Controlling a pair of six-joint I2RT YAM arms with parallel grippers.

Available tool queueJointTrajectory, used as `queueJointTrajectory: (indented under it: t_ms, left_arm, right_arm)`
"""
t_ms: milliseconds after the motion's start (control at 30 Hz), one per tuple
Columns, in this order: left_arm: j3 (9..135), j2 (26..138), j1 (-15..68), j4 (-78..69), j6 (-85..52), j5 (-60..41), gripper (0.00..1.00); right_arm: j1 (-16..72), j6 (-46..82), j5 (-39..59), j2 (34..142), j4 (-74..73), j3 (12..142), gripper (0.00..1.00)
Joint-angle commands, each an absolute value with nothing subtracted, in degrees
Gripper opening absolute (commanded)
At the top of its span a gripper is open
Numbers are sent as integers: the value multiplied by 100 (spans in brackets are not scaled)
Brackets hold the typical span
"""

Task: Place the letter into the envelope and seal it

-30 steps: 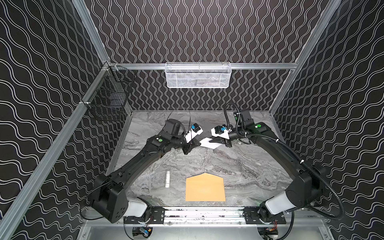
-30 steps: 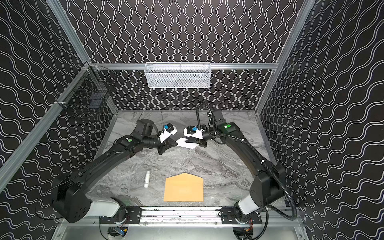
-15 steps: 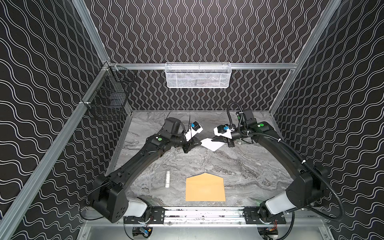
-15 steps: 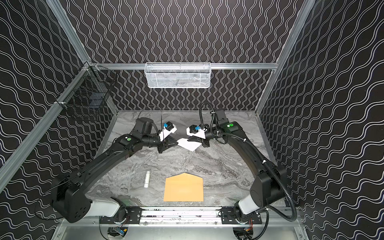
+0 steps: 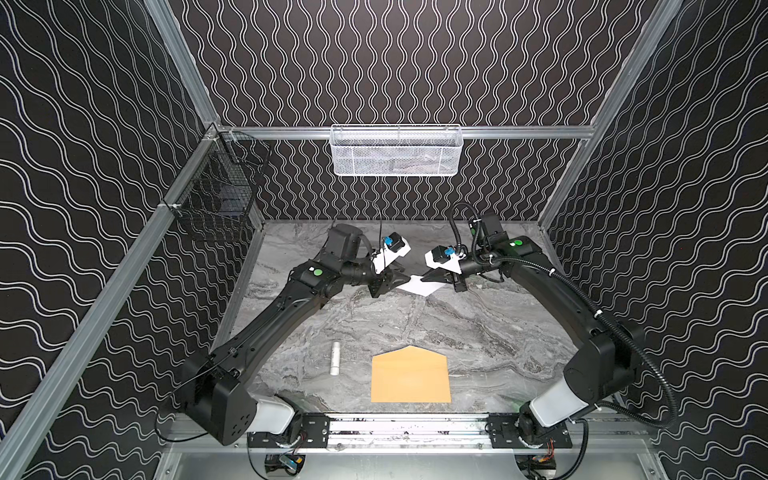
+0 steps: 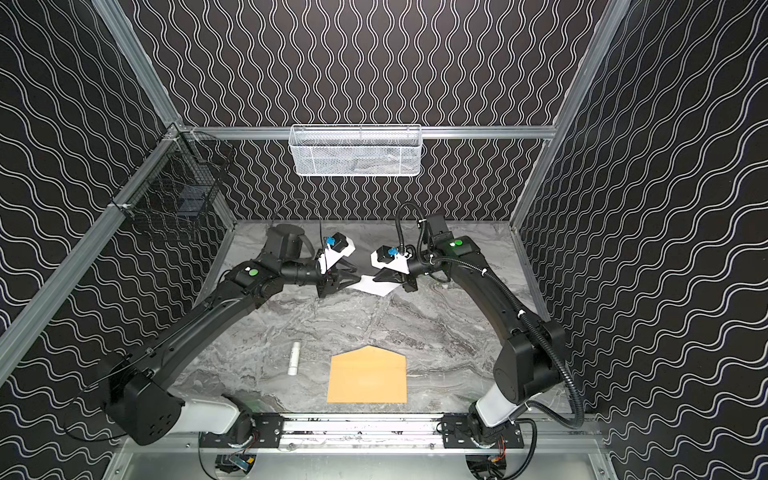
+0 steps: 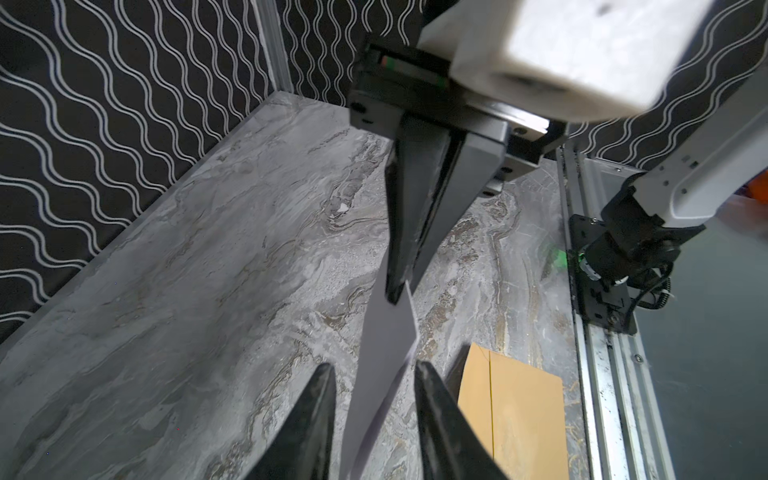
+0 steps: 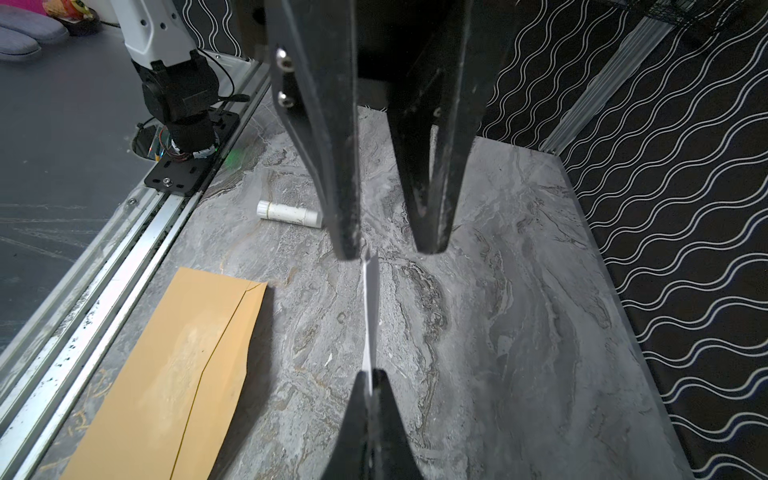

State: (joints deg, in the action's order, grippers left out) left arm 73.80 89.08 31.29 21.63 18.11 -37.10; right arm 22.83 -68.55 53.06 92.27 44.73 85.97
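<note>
White letter (image 5: pixel 415 286) now hangs from R fingers (image 8: pixel 353 424) alone, clenched on its edge; L fingers (image 7: pixel 316 415) just released. Handover still under way, envelope (image 5: pixel 410 378) next.

left gripper (image 7: pixel 374 368): jaws apart, letter (image 7: pixel 386 332) edge-on between them, perhaps untouched | right gripper (image 7: pixel 397 291): jaws pinch letter's far end | envelope (image 7: pixel 523 415) flat on desk (image 7: pixel 208 291)

Place: robot lab test cell | Enclosure: aluminium frame posts (image 5: pixel 181 62), black wavy-patterned wall panels (image 5: pixel 395 62) on three sides | Bench: grey marble-look tabletop (image 5: pixel 478 332), left arm (image 5: pixel 270 320) and right arm (image 5: pixel 557 291) mounted on a metal rail (image 5: pixel 407 424) along the front | Fittings: white mesh basket (image 5: pixel 397 151) on back bar, black wire basket (image 5: pixel 216 199) on the left bar | Wiring: cables (image 5: pixel 286 461) under rail
</note>
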Motion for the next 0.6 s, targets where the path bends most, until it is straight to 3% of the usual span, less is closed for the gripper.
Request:
queueJointTrajectory:
  t_ms: [0, 133, 567]
  left_arm:
    - [7500, 9025, 3206, 2232, 1942, -3912, 36]
    - [7569, 9152, 3218, 2214, 1933, -3881, 35]
    - [7704, 9308, 3221, 2252, 1894, -3886, 4]
  right_arm:
    - [2309, -6935, 5502, 9254, 4676, 8682, 0]
    - [2316, -6917, 5502, 9257, 4658, 8684, 0]
    - [2329, -6873, 5467, 9272, 4636, 8695, 0]
